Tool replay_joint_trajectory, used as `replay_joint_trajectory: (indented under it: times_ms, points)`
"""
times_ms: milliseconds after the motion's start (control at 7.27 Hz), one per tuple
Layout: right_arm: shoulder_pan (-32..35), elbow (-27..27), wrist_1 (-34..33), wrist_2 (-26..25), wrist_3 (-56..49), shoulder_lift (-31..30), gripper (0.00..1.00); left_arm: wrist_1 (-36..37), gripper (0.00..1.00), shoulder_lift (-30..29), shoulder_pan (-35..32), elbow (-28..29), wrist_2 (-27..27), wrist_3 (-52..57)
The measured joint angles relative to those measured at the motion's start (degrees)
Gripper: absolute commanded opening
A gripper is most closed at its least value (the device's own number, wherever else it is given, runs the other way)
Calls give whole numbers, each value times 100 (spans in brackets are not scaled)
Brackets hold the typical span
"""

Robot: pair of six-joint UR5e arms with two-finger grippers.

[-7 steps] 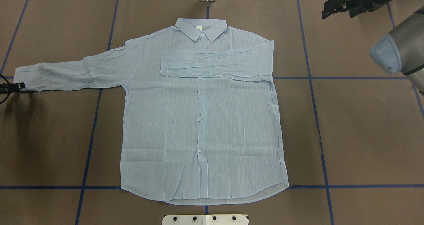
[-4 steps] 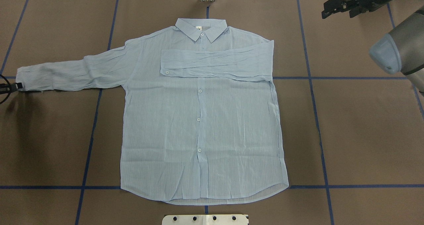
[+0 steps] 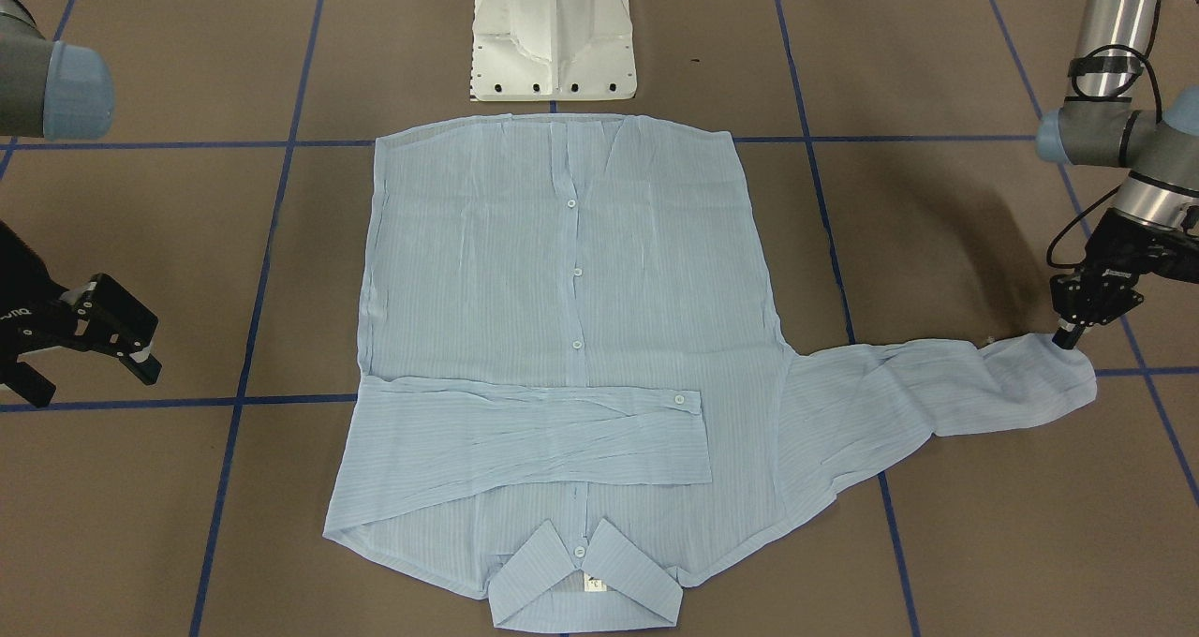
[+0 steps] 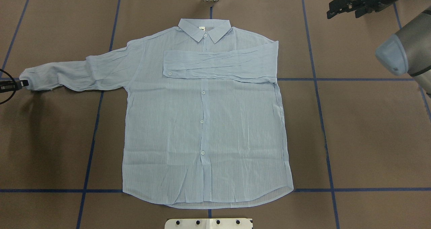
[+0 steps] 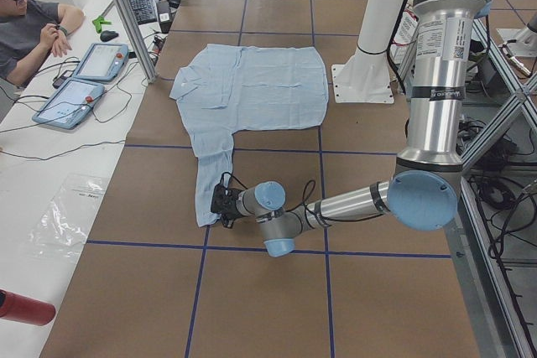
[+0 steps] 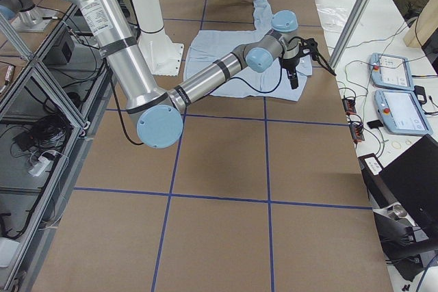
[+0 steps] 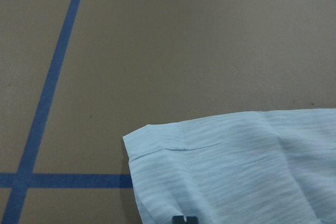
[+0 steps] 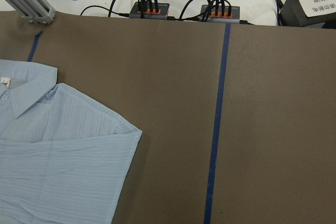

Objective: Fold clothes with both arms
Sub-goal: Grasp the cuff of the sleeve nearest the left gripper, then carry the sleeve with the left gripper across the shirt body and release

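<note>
Brown covering marked off by blue tape lines spreads over the counter, and on it we see the pale-blue striped shirt lying flat, buttoned front up. Its hem lies just before the white pedestal base, and its collar points to the far side, with the white neck label showing inside. We find the folded sleeve, the one on the robot's right side, laid straight across the chest, its buttoned cuff lying past the row of front buttons. The other sleeve stretches out toward the robot's left. We see the left tool closed on the end of this sleeve, pinching the cuff, which looks bunched and rounded there rather than flat. The right tool hangs with its jaws spread and nothing between them, well apart from the shirt on the robot's right. At the counter's far side we notice a seated operator beside two tablets.
</note>
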Motion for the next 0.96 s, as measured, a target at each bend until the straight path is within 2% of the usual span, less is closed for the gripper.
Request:
replay_joint_trajectory:
  times_ms: [688, 963]
  points:
    - [0, 43, -1, 2, 46, 4, 100, 108, 0, -1242, 59, -833, -162, -57]
    - [0, 80, 2, 8, 62, -12, 100, 214, 0, -2095, 558, -933, -104, -65]
